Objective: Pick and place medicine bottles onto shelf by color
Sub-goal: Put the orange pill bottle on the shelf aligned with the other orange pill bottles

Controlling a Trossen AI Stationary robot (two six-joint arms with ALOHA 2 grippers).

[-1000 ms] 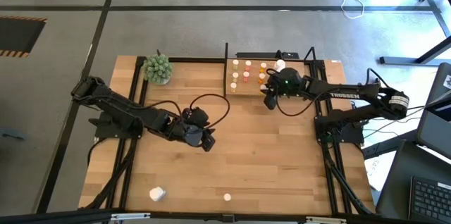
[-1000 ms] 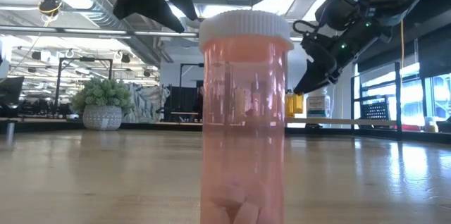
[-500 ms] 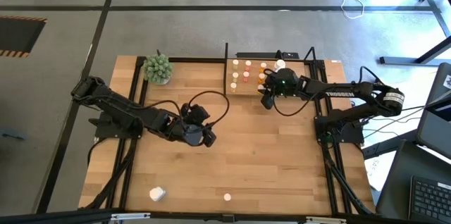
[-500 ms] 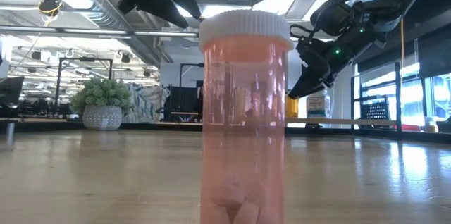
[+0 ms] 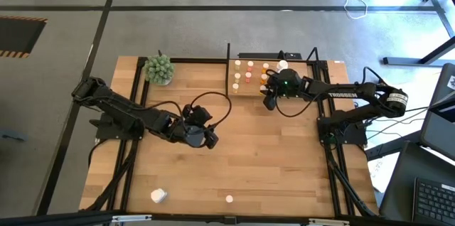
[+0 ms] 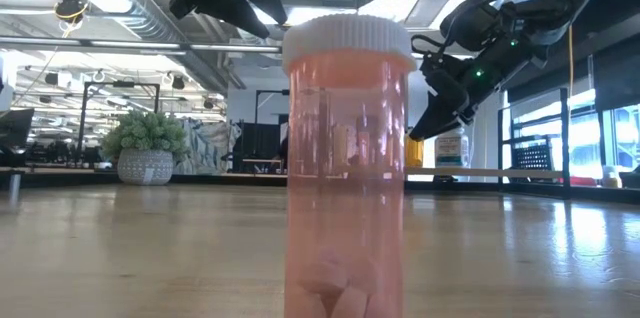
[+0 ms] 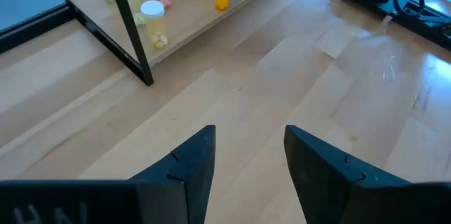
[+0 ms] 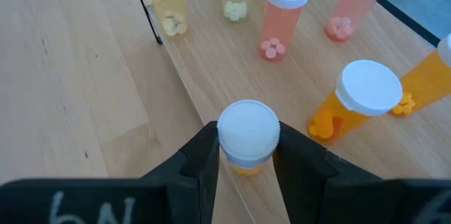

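The right gripper (image 8: 245, 155) clamps an orange bottle (image 8: 246, 139) by its white cap just above the shelf (image 8: 211, 62) edge, a light, rigid, likely slick plastic vial best pinched below the cap.

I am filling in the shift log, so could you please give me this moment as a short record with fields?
left hand: open, empty, over the bare middle of the table
right hand: shut on an orange bottle, at the front edge of the shelf
on the shelf: yellow, pink and orange bottles, white caps
loose on the table: pink bottle and a white bottle, near the front edge
plant: back left corner
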